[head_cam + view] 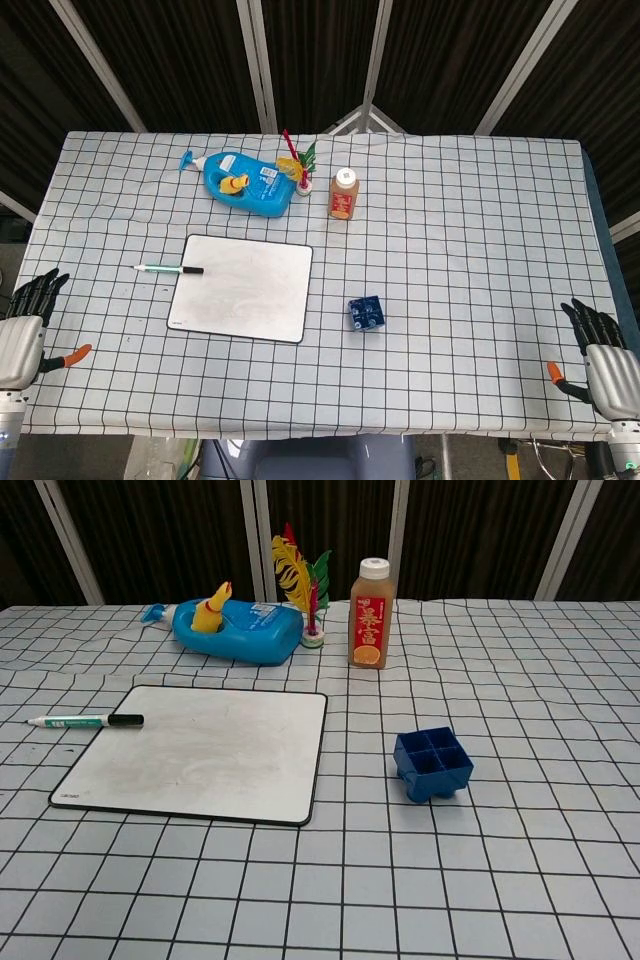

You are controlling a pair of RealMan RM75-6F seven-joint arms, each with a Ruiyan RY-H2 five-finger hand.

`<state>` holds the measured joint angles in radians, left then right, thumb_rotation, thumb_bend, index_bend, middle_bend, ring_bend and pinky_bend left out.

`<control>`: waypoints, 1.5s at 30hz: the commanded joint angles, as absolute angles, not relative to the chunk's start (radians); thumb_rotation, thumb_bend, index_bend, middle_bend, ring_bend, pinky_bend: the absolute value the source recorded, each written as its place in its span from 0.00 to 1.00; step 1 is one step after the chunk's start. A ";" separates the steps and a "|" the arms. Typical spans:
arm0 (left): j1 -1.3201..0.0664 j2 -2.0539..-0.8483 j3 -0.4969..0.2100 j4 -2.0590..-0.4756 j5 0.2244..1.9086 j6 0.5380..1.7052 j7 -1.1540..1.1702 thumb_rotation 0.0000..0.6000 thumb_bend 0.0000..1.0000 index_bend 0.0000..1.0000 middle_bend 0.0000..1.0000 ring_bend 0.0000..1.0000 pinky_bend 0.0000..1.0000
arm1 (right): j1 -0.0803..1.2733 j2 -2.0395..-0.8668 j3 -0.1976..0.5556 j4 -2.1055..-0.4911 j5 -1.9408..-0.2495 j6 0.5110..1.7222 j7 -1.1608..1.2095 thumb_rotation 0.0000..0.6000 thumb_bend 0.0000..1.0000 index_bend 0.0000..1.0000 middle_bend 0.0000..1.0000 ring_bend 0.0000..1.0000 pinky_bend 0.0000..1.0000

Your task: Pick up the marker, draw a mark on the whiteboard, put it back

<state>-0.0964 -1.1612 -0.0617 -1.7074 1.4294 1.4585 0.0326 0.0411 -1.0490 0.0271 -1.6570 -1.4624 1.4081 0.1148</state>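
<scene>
A marker (168,269) (84,721) with a white-green barrel and black cap lies across the left edge of the whiteboard (242,287) (205,750), its cap end on the board. The whiteboard lies flat on the checked tablecloth, left of centre. My left hand (24,330) hovers at the table's near left corner, fingers spread, holding nothing. At the near right corner my right hand (605,357) is likewise spread and holds nothing. Both hands are far from the marker and show only in the head view.
Behind the board lie a blue bottle (245,183) (238,630) with a yellow duck on it, a feather shuttlecock (300,165) (303,590) and an upright juice bottle (343,194) (369,615). A small blue compartment box (366,313) (432,763) sits right of the board.
</scene>
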 commanded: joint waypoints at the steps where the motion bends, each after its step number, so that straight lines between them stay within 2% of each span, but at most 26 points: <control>1: -0.097 -1.161 -0.062 -1.708 1.428 1.458 0.033 1.00 0.18 0.00 0.00 0.00 0.00 | 0.041 -1.049 0.028 -1.657 -1.463 1.409 0.115 1.00 0.35 0.00 0.00 0.00 0.00; 13: -0.100 -1.160 -0.062 -1.708 1.423 1.448 0.036 1.00 0.18 0.00 0.00 0.00 0.00 | 0.042 -1.050 0.028 -1.659 -1.464 1.408 0.116 1.00 0.35 0.00 0.00 0.00 0.00; 17: -0.130 -1.164 -0.093 -1.708 1.387 1.411 0.028 1.00 0.18 0.02 0.00 0.00 0.00 | 0.040 -1.047 0.029 -1.662 -1.460 1.411 0.127 1.00 0.35 0.00 0.00 0.00 0.00; 22: -0.208 -1.171 -0.160 -1.694 1.291 1.308 0.068 1.00 0.23 0.13 0.00 0.00 0.00 | 0.041 -1.045 0.031 -1.662 -1.459 1.409 0.139 1.00 0.35 0.00 0.00 0.00 0.00; 25: -0.272 -1.187 -0.203 -1.673 1.208 1.220 0.110 1.00 0.27 0.26 0.00 0.00 0.00 | 0.041 -1.045 0.031 -1.662 -1.462 1.409 0.140 1.00 0.35 0.00 0.00 0.00 0.00; 28: -0.327 -1.212 -0.235 -1.645 1.139 1.152 0.150 1.00 0.31 0.33 0.00 0.00 0.00 | 0.042 -1.045 0.031 -1.662 -1.461 1.408 0.142 1.00 0.35 0.00 0.00 0.00 0.00; 33: -0.441 -1.312 -0.274 -1.513 0.997 1.040 0.264 1.00 0.34 0.40 0.00 0.00 0.00 | 0.043 -1.044 0.035 -1.662 -1.453 1.404 0.151 1.00 0.35 0.00 0.00 0.00 0.00; 45: -0.601 -1.514 -0.270 -1.212 0.847 0.890 0.409 1.00 0.36 0.42 0.00 0.00 0.00 | 0.044 -1.037 0.043 -1.660 -1.432 1.395 0.179 1.00 0.35 0.00 0.00 0.00 0.00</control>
<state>-0.5674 -1.4736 -0.2696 -1.2591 0.8732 0.9207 0.3851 0.0442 -1.0376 0.0431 -1.6597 -1.4326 1.3951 0.1783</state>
